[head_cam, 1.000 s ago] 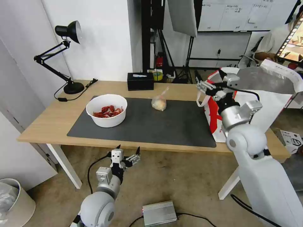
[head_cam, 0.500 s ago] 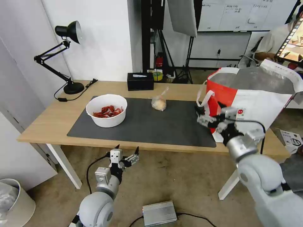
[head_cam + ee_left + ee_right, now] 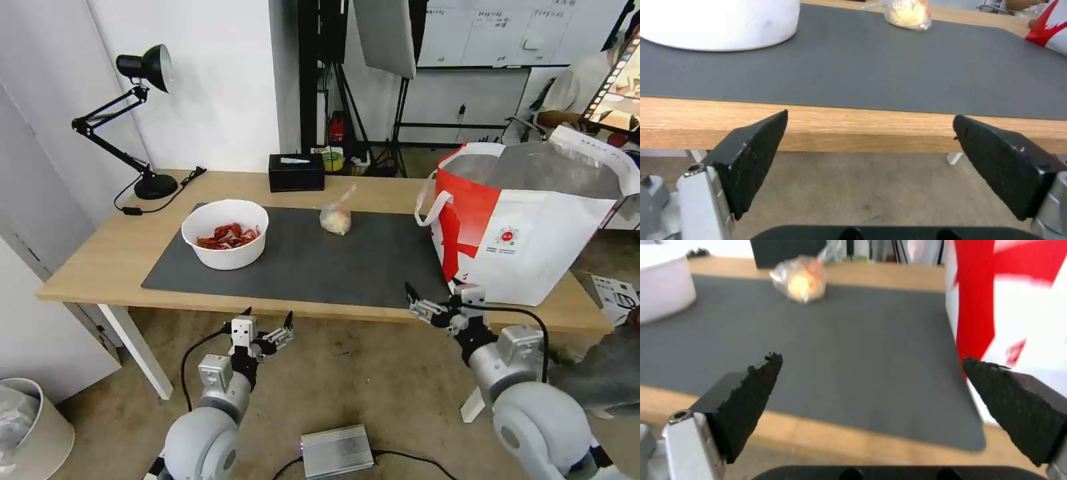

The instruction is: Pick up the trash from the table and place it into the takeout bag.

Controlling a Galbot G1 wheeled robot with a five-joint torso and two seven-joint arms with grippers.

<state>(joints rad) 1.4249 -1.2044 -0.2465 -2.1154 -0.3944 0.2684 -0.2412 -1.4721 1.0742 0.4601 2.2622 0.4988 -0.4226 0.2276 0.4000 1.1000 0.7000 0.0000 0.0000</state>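
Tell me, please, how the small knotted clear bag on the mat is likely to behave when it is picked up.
The small knotted clear bag looks soft and thin, so it would probably sag around its pale lump. Its twisted top sticks up, which likely offers a pinch point. It seems light, and the film may slip.

A studio-like lab or office is indicated: a whiteboard (image 3: 520, 30) is mounted on the back wall, tripod stands (image 3: 393, 133) and a light reflector panel (image 3: 385, 33) are set behind the tabletop (image 3: 87, 257), and bare white walls and a concrete-like floor are seen.
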